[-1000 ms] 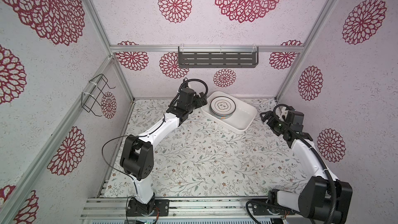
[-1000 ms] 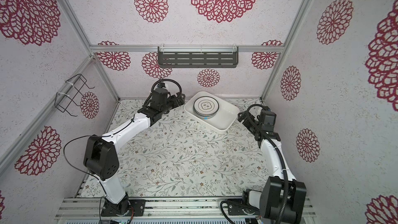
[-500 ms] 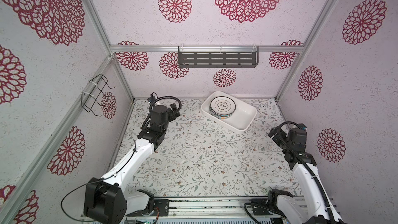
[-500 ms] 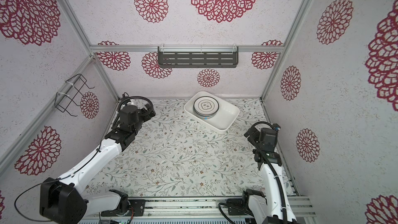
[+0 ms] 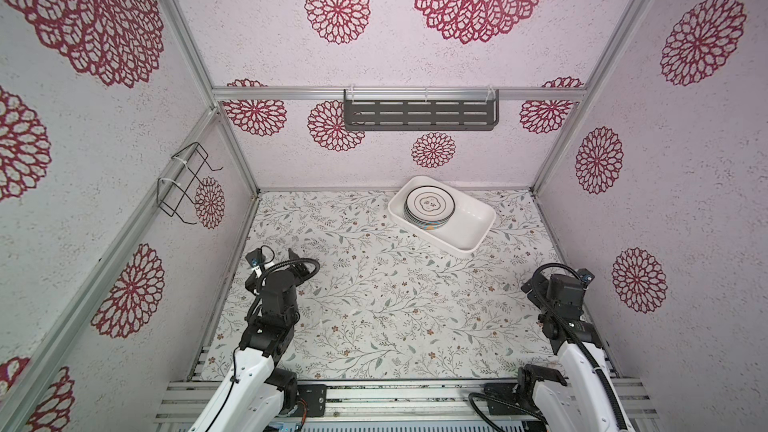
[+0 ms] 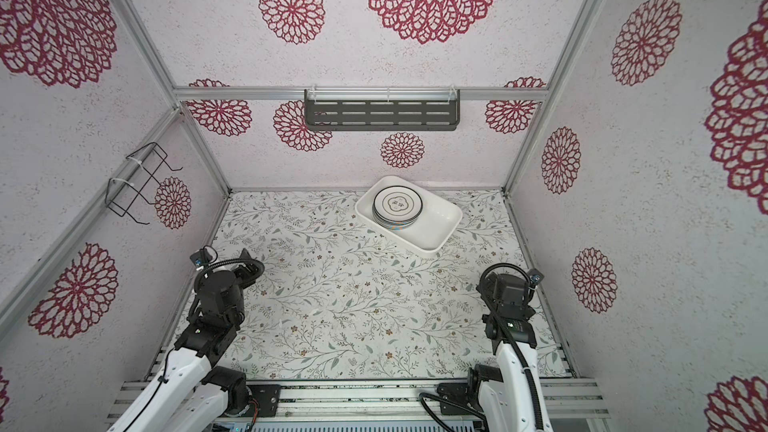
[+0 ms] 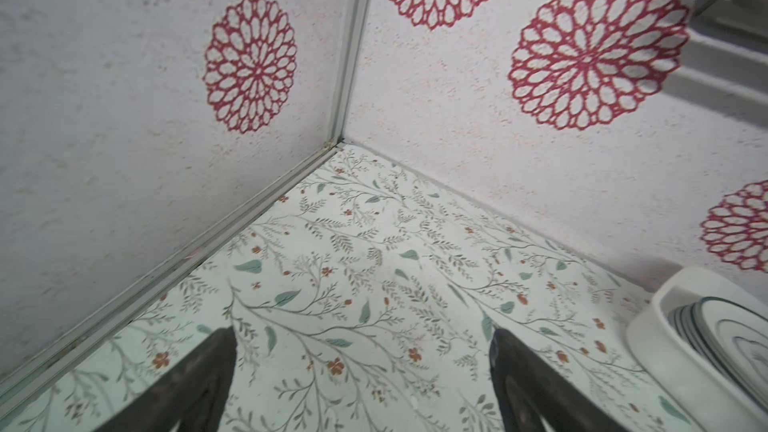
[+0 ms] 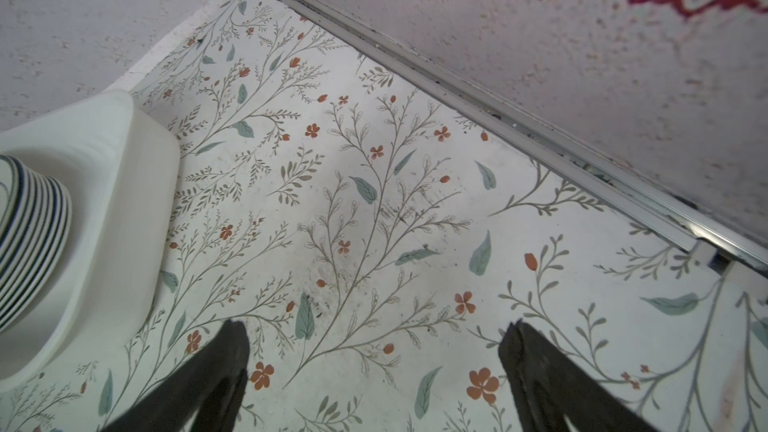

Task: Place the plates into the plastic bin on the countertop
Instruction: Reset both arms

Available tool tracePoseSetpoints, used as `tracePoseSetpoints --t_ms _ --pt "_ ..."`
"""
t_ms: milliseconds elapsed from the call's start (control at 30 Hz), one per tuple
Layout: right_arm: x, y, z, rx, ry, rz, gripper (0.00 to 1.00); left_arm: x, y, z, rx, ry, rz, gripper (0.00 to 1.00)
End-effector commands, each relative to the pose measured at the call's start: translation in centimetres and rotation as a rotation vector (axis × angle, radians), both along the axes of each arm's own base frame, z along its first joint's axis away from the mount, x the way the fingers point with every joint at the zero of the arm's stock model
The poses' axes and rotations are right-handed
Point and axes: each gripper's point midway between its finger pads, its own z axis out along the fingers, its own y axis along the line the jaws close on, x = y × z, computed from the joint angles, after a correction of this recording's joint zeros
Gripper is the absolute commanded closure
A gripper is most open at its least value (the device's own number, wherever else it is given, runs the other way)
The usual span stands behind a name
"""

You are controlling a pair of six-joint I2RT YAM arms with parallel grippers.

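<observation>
Task looks done: plates [image 5: 430,204] stacked in plastic bin [image 5: 471,226] at one o'clock; left gripper [image 7: 361,342], right gripper [image 8: 376,336] jaws wide, empty.

Countertop [image 5: 374,305] open across middle and front; wide lane between arms to bin [image 5: 467,220]. Bin at back, right of centre, angled, near back wall. Plates [image 5: 430,203] stacked in bin's left half; right half free. Shelf [image 5: 419,116] juts high on back wall above bin. Wire rack [image 5: 183,184] juts from left wall.
</observation>
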Motion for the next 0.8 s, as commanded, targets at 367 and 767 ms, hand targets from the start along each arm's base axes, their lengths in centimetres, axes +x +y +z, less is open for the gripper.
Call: tracePoseSetpoints --t_ms 367,767 --pt "2.5 -1.9 0.0 -0.185 -0.122 -0.004 0.01 -0.8 4.4 -3.6 0.122 -0.059 0.177 0.03" --pt "3.2 -0.3 -0.3 -0.298 -0.233 0.149 0.01 5.7 5.5 -4.2 0.22 -0.076 0.082 0.03"
